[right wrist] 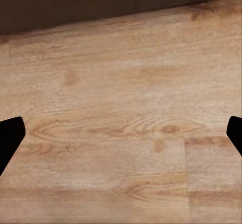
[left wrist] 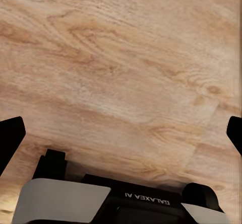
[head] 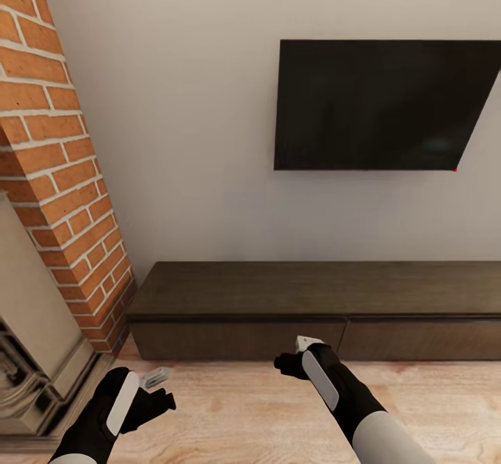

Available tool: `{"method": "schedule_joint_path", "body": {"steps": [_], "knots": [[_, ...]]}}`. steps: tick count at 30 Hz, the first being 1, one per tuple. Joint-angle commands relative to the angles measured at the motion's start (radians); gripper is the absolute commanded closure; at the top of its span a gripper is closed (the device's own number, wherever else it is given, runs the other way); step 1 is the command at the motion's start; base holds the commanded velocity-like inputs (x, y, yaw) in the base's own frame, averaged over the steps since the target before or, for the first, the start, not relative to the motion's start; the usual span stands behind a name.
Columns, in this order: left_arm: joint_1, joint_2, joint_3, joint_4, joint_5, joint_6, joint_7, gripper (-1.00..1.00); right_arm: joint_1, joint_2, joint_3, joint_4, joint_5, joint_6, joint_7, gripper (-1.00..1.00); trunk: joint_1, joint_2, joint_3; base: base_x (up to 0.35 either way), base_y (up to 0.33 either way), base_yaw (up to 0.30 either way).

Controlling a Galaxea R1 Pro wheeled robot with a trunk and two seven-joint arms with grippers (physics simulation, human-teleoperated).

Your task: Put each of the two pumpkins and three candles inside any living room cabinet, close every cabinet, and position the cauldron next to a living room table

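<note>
where brick meets wall, closed cabinet (head: 236, 339) on wood floor (head: 236, 415); both hands (left wrist: 121, 133) (right wrist: 121, 138) spread, empty

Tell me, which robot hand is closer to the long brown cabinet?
The right. The right gripper hangs just in front of the cabinet, near the seam between its drawer fronts. The left gripper sits lower over the wooden floor, farther back.

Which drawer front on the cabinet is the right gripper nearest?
The left drawer front: the right gripper sits before its right end, beside the seam to the right drawer front.
</note>
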Motion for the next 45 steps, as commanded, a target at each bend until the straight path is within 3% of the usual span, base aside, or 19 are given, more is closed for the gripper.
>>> {"method": "schedule_joint_path", "body": {"steps": [1,15,30,45], "knots": [[0.0,0.0,0.001,0.0,0.0,0.0,-0.001,-1.0,0.0,0.0,0.0,0.0,-0.004,0.0,0.0,-1.0,-0.004,0.007,0.003,0.0,0.0,0.0],[0.0,-0.002,0.004,0.002,-0.004,0.0,-0.001,-1.0,0.0,0.002,0.002,0.004,-0.014,-0.003,0.001,-1.0,-0.058,0.105,0.056,0.0,0.0,0.157],[0.0,-0.003,0.004,0.002,-0.002,0.001,-0.001,-1.0,0.0,0.003,0.003,0.004,-0.014,-0.003,0.001,-1.0,-0.058,0.105,0.069,0.0,0.0,0.246],[0.0,-0.003,0.003,0.002,-0.001,0.0,-0.001,-1.0,0.0,0.003,0.001,0.006,-0.014,-0.001,0.001,-1.0,-0.115,0.21,0.128,-0.056,0.0,0.254]]}}
